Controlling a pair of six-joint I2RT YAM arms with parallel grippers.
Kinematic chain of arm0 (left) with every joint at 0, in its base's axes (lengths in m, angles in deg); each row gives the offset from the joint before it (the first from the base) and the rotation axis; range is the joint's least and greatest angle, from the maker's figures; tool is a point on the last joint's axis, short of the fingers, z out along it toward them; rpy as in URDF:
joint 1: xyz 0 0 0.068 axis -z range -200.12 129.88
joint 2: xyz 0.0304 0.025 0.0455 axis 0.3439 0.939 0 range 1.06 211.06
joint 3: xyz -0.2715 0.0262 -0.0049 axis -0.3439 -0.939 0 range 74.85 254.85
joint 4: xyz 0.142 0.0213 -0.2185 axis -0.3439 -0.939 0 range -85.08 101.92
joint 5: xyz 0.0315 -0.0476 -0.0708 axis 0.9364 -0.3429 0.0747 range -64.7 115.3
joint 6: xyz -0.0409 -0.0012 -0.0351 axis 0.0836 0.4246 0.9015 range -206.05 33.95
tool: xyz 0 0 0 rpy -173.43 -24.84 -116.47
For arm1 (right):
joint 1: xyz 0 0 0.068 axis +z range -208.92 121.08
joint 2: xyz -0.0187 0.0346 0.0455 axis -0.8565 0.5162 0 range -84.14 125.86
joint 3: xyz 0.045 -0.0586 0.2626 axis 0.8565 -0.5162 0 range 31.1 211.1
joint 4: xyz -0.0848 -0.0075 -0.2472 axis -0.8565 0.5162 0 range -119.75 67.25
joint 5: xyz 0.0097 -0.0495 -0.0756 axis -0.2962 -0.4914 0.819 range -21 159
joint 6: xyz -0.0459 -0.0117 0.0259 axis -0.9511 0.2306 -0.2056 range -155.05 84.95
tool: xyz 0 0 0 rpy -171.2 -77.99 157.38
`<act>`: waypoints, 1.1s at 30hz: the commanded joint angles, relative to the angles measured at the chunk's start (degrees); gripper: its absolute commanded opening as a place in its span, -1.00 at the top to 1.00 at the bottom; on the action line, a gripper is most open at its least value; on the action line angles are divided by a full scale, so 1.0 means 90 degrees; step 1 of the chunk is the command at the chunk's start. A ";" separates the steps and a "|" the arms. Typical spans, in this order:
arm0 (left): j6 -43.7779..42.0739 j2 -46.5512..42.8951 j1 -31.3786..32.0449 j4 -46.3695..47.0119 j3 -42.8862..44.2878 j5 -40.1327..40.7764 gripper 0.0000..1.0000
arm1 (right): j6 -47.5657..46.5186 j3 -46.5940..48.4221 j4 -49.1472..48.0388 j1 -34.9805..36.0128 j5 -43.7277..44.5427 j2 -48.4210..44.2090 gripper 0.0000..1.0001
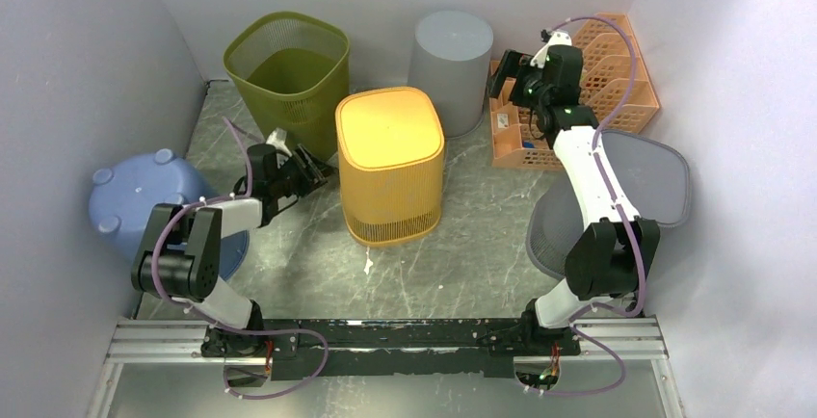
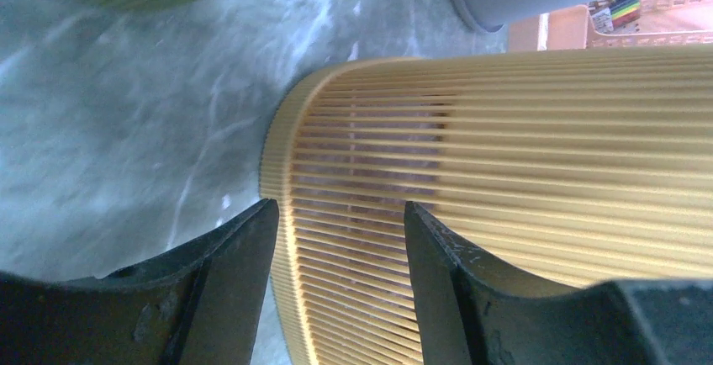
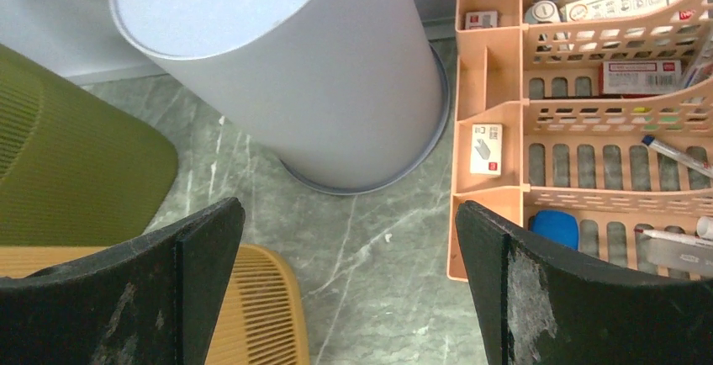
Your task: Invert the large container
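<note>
Standing in the middle of the top view, the yellow slatted basket rests on the grey marbled counter with its solid, closed base facing up and its open rim down on the surface. The left gripper sits just beside the basket's left wall. In the left wrist view its two dark fingers are spread apart, with the basket's ribbed wall and curved edge showing in the gap between them; nothing is pinched. Whether either finger touches the wall cannot be told.

The right gripper is in the upper right of the top view, well apart from the yellow basket. Its fingers are spread wide and hold nothing. In the right wrist view they frame the strip of counter between the grey cylindrical bin and the orange desk organizer, which holds small boxes and pens.

A green mesh wastebasket stands open-side up at the upper left, behind the left gripper. A blue tub lies at the left edge with its small feet pointing up. A grey basket sits at the right, partly under the right arm.
</note>
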 commanded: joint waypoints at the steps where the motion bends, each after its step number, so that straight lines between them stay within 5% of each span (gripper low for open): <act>1: -0.0303 0.0059 0.0429 -0.0286 0.0690 0.0639 -0.34 | 0.0004 0.0318 0.0161 -0.0006 -0.0364 -0.0439 -1.00; 16: -0.0074 0.1990 0.3372 -0.0064 0.2459 0.0938 -0.33 | 0.0404 0.0390 0.0074 0.0028 -0.1030 -0.1017 -1.00; 25: -0.0369 0.2797 0.3920 -0.0466 0.3661 0.0824 -0.33 | 0.0513 0.0340 -0.0468 0.0032 -0.1332 -0.1421 -1.00; 33: -0.1957 0.1943 0.4007 -0.2854 0.4332 0.1791 -0.50 | 0.0630 0.0082 -0.0549 0.0027 -0.1443 -0.1565 -1.00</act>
